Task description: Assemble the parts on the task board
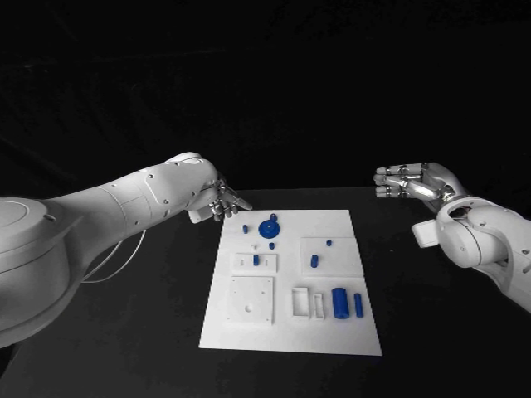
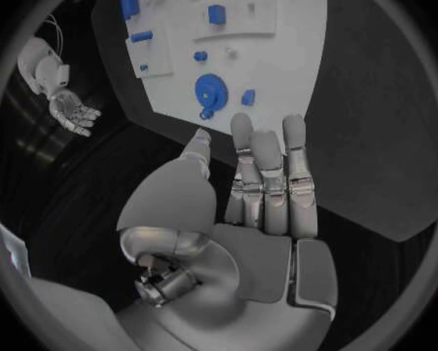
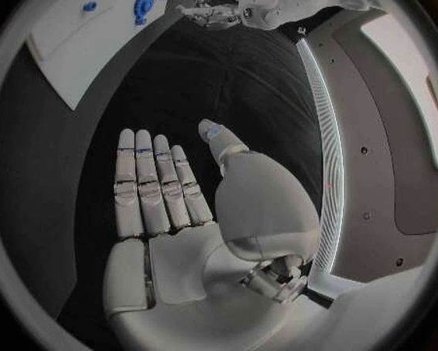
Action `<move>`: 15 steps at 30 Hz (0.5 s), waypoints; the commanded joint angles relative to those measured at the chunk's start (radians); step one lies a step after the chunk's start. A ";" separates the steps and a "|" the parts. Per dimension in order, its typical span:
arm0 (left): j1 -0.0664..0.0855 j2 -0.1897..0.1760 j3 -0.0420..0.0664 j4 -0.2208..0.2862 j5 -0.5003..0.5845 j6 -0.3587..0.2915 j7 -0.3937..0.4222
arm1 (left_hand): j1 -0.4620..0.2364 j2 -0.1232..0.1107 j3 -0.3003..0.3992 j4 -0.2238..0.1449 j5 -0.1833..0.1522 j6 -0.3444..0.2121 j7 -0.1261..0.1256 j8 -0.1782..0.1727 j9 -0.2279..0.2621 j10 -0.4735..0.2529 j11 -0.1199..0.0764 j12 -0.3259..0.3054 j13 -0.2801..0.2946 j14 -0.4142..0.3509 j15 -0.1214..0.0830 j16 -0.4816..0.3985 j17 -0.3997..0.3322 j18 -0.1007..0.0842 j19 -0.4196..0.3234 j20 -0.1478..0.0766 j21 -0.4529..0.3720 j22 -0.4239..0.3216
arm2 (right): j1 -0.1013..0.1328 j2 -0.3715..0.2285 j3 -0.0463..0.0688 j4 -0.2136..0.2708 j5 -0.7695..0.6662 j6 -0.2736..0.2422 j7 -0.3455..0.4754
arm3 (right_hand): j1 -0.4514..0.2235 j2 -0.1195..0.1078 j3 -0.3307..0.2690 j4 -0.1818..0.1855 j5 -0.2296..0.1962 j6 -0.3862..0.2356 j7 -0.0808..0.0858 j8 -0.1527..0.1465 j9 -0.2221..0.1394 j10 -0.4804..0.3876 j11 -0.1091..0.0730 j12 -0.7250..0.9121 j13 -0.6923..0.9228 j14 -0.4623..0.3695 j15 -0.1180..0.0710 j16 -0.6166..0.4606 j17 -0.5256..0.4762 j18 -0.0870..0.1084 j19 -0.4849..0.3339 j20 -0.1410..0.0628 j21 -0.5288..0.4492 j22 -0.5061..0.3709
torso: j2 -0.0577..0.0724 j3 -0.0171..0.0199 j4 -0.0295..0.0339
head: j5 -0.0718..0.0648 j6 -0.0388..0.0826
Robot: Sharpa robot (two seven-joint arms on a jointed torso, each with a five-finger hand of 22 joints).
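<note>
The silver left hand (image 2: pixel 263 187), fingers straight, apart and holding nothing, hovered just off the far left corner of the white rectangular task board (image 1: pixel 343 327), apparently poised to reach the small blue part (image 1: pixel 270 228) lying nearest it. The silver right hand (image 1: pixel 415 182), likewise empty with fingers extended, waited well apart over the black table (image 1: pixel 457 332). Other small blue parts (image 1: pixel 340 301) lay across the board's far half, unassembled.

Bare black table (image 1: pixel 457 315) either side of the task board (image 1: pixel 292 332); blue parts (image 1: pixel 340 302) scattered over its surface.
</note>
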 commanded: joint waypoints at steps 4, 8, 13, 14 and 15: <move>-0.026 0.039 -0.001 -0.066 -0.013 0.087 0.033 | -0.004 0.005 -0.009 0.002 -0.004 -0.013 0.001 0.007 -0.004 0.039 0.008 -0.007 0.003 -0.007 0.003 0.006 -0.003 -0.015 0.003 0.003 -0.007 0.017 | 0.000 0.001 0.001 0.012 -0.009 0.002 0.011 | 0.000 0.002 -0.005 -0.001 0.004 -0.009 -0.003 -0.005 -0.001 0.000 0.006 -0.003 -0.001 -0.007 0.001 -0.003 -0.001 0.008 -0.007 0.001 0.004 -0.001 | 0.011 -0.0004 -0.0098 | 0.007 0.006; -0.042 0.063 -0.002 -0.111 -0.011 0.096 0.040 | -0.008 0.007 -0.010 0.005 -0.008 -0.015 0.002 0.007 -0.004 0.039 0.008 -0.007 0.004 -0.007 0.004 0.006 -0.003 -0.015 0.004 0.003 -0.007 0.017 | 0.001 0.002 0.001 0.017 -0.009 0.001 0.011 | 0.000 0.002 -0.005 -0.001 0.004 -0.009 -0.003 -0.005 -0.001 0.000 0.006 -0.003 -0.001 -0.007 0.001 -0.003 -0.001 0.008 -0.007 0.001 0.004 -0.001 | 0.014 -0.0001 -0.0137 | 0.010 0.011; -0.058 0.084 -0.006 -0.157 -0.007 0.100 0.050 | -0.013 -0.001 -0.002 0.020 -0.019 -0.032 0.005 0.010 -0.008 0.039 0.011 -0.012 0.005 -0.010 0.005 0.008 -0.006 -0.014 0.001 0.005 -0.010 0.017 | 0.001 0.002 0.001 0.022 -0.010 0.000 0.010 | 0.001 0.002 -0.006 -0.001 0.004 -0.009 -0.003 -0.005 -0.001 0.001 0.006 -0.003 -0.001 -0.007 0.001 -0.003 -0.001 0.008 -0.007 0.001 0.004 -0.001 | 0.015 -0.0001 -0.0150 | 0.008 0.012; -0.061 0.088 -0.007 -0.164 -0.003 0.102 0.052 | -0.016 -0.001 -0.003 0.022 -0.023 -0.036 0.006 0.008 -0.009 0.038 0.011 -0.012 0.005 -0.011 0.005 0.008 -0.006 -0.014 0.001 0.005 -0.010 0.017 | 0.002 0.002 0.001 0.023 -0.010 -0.001 0.010 | 0.001 0.002 -0.006 -0.001 0.004 -0.009 -0.003 -0.005 -0.001 0.001 0.006 -0.003 -0.001 -0.007 0.001 -0.003 -0.001 0.008 -0.007 0.001 0.004 -0.001 | 0.016 0.0000 -0.0157 | 0.008 0.013; -0.064 0.091 -0.007 -0.170 0.001 0.104 0.054 | -0.017 -0.001 -0.003 0.024 -0.027 -0.036 0.007 0.008 -0.010 0.038 0.012 -0.012 0.006 -0.011 0.006 0.008 -0.006 -0.014 0.001 0.005 -0.010 0.017 | 0.002 0.002 0.001 0.023 -0.010 -0.001 0.010 | 0.002 0.001 -0.006 -0.001 0.004 -0.010 -0.003 -0.005 -0.001 0.000 0.006 -0.003 -0.001 -0.007 0.001 -0.003 -0.001 0.008 -0.007 0.001 0.004 -0.001 | 0.016 -0.0001 -0.0160 | 0.008 0.013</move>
